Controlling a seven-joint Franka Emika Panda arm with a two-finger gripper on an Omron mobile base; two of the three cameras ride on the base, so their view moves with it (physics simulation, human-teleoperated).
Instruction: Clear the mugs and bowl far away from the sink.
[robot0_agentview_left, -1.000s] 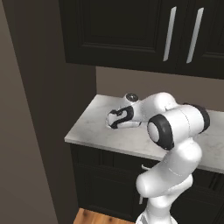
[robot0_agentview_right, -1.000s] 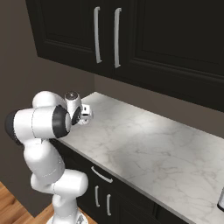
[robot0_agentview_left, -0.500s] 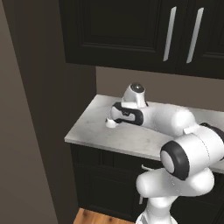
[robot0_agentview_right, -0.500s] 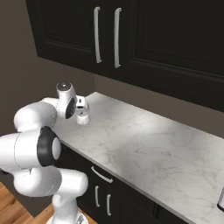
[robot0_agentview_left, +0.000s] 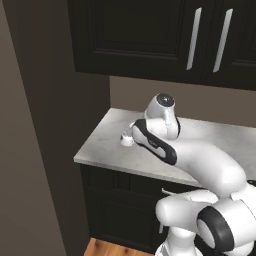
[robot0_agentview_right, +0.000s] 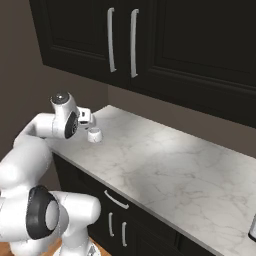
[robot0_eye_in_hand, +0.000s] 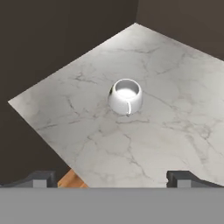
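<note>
One squat glossy white mug (robot0_eye_in_hand: 125, 96) is standing upright on the white marble worktop (robot0_eye_in_hand: 175, 109) with grey veining, near the worktop's left end and about midway between its front and back edges. In the left base view the mug (robot0_agentview_left: 127, 140) is showing just past the arm's dark-banded wrist, and in the right base view it (robot0_agentview_right: 94, 135) is sitting on the stone just beside the hand.

The pincer (robot0_eye_in_hand: 111, 178) is hanging above and apart from the mug, touching nothing. In the hand view its two small dark finger tips (robot0_eye_in_hand: 41, 178) are standing far apart at the bottom corners, so the pincer is spread wide with nothing between its tips. The mug is lying ahead of the tips, roughly centred between them, with bare marble separating it from both. A thin dark line is running down the mug's near side; whether that is a handle seen edge-on cannot be told.

The count is one mug on this stretch of worktop and one pincer. Black cabinet doors (robot0_agentview_right: 165, 40) are hanging above the worktop, carrying two long silver bar handles (robot0_agentview_right: 111, 40) side by side. Black lower cabinets (robot0_agentview_left: 120, 200) are standing beneath, with wooden floor (robot0_agentview_left: 115, 248) showing at their foot.
</note>
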